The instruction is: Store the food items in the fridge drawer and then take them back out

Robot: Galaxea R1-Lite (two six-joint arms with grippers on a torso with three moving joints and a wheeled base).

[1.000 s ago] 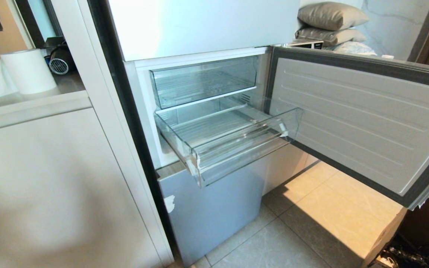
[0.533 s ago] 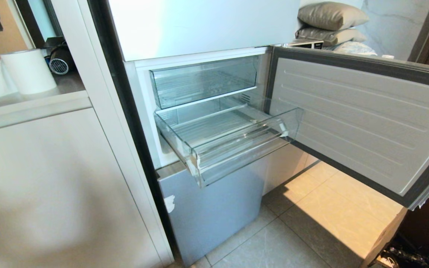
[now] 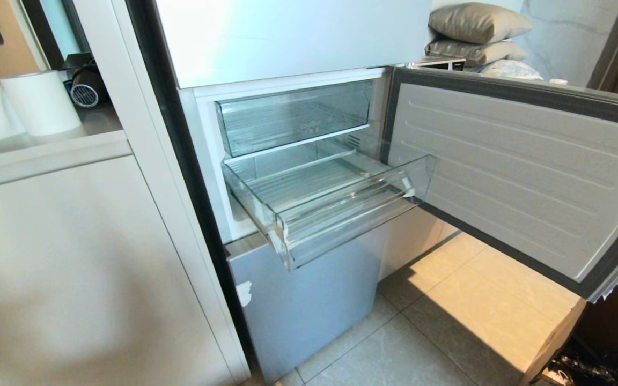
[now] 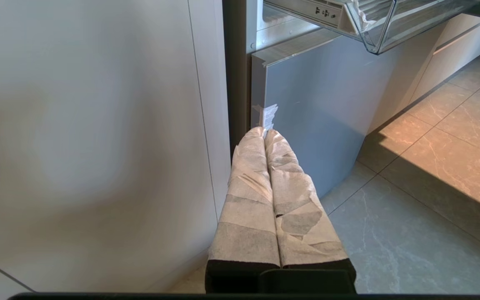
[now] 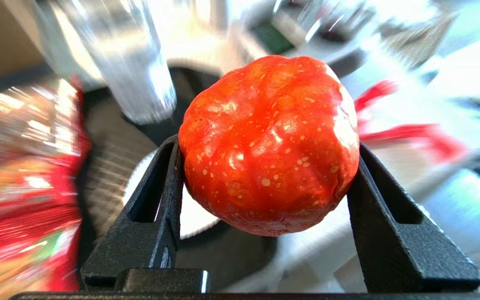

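Our right gripper (image 5: 265, 183) is clamped on a speckled red fruit (image 5: 267, 146) outside the head view, our left gripper (image 4: 265, 133) hangs pressed together low beside the fridge's lower door (image 4: 315, 112), and above that door the fridge drawer (image 3: 336, 212) juts out with nothing inside.

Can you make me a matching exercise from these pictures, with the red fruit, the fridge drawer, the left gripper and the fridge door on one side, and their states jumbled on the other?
Things:
1. red fruit
2. fridge drawer
3. left gripper
4. fridge door

States:
A. swung wide open
B. pulled out, nothing in it
C. clamped between the black jaws of the right gripper
D. shut, pointing at the lower grey fridge panel

Pairs: 1-C, 2-B, 3-D, 4-A
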